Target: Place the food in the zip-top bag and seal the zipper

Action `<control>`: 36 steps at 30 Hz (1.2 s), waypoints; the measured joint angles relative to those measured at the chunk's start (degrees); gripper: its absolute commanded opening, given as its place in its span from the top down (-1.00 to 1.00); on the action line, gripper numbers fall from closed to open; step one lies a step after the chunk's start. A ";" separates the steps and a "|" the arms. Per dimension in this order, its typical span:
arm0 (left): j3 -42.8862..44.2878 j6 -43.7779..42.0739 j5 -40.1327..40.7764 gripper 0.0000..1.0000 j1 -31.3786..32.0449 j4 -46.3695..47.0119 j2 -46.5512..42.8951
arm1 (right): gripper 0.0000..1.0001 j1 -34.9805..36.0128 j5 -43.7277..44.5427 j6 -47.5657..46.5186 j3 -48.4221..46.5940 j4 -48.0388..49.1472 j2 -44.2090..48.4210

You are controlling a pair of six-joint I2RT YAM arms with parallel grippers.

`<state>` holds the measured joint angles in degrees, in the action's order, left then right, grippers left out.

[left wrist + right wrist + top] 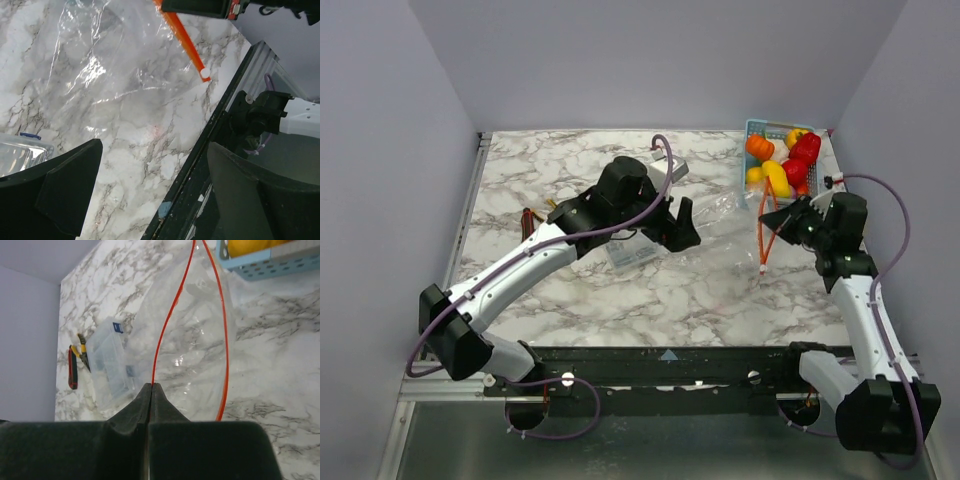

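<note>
The zip-top bag hangs crumpled and clear over the marble between the two arms. Its mouth stands open, and the zipper shows as two thin red-orange lips spread apart. My right gripper is shut on the left lip of that zipper, at the bag's right end. My left gripper hovers open over the bag's left side with nothing between its fingers. The bag and the orange zipper lie beyond them. The food, in yellow, orange and red, sits piled in the blue basket.
A clear rigid box lies under the left arm, also seen beside the bag. Red and yellow pliers lie to the left. The table's black front rail runs by the arm bases. Grey walls enclose the table.
</note>
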<state>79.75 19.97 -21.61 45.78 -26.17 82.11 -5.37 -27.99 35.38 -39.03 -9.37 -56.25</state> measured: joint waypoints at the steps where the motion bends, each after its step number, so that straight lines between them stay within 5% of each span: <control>1: -0.63 0.02 -0.02 -0.74 0.00 0.81 -0.83 | 0.99 0.00 1.62 -0.68 -2.32 -2.78 0.87; 8: -5.29 0.22 0.87 -0.72 0.00 5.03 -6.36 | 0.99 0.00 7.82 -4.85 -16.50 -15.69 4.37; 14: -8.39 1.75 1.33 -0.68 -0.70 9.68 -10.16 | 0.99 0.00 7.02 -5.66 -19.30 -19.47 5.20; 19: -8.68 6.34 -1.84 -0.55 -4.11 13.46 -9.31 | 0.99 1.49 4.00 -4.17 -11.89 -15.87 5.14; 23: -8.94 10.10 -5.51 -0.50 -6.40 15.82 -6.05 | 0.99 10.69 5.18 -1.44 -4.83 -12.66 3.28; 27: -9.01 12.70 -8.33 -0.36 -6.45 16.26 -2.58 | 0.99 20.92 7.45 1.70 -2.80 -8.46 1.05; 36: -9.07 15.43 -10.40 -0.12 -7.15 16.63 -0.11 | 0.99 27.21 11.28 9.07 -1.60 3.45 -0.81</control>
<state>70.67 35.40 -32.01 38.63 -9.54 82.00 21.85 -16.71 44.45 -40.62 -5.91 -57.06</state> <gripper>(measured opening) 0.582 0.006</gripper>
